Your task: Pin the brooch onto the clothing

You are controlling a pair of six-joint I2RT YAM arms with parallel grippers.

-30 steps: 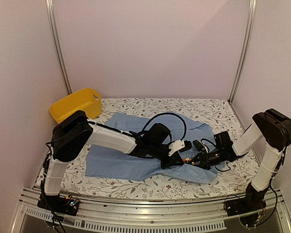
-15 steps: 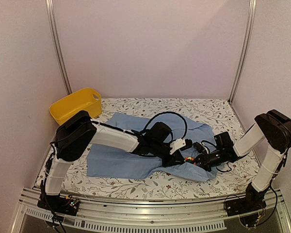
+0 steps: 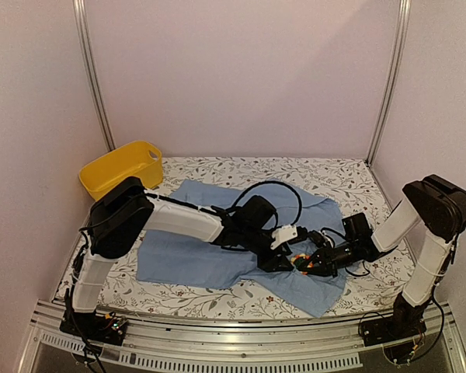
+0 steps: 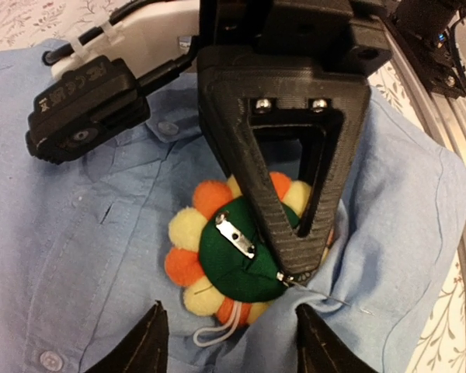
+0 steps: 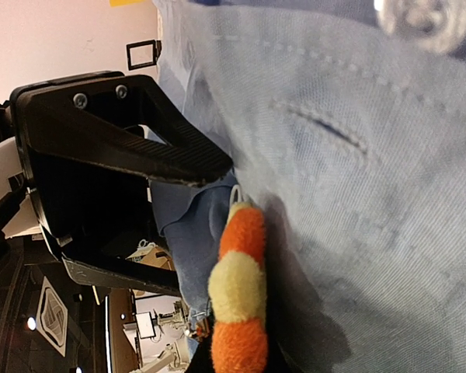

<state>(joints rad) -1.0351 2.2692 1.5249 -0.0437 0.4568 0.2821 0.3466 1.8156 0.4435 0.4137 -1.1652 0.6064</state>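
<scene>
Left wrist view: my left claw (image 4: 231,343) open, my right claw (image 4: 293,272) pinching the brooch (image 4: 233,264).
My left fingertips (image 4: 151,342) stand apart with nothing between them, only the blue shirt (image 4: 78,249) under the gap. Just ahead of them the brooch lies back-up on the shirt, green backing and metal pin bar (image 4: 235,233) showing, orange and yellow petals round the rim, a white cord loop (image 4: 210,336) trailing toward my left claw. My right claw points in from the far side, jaws narrow, its tip on the brooch's rim. From that claw's own wrist view the brooch stands edge-on against a fold of shirt. Both claws meet low over the bench (image 3: 349,179).
</scene>
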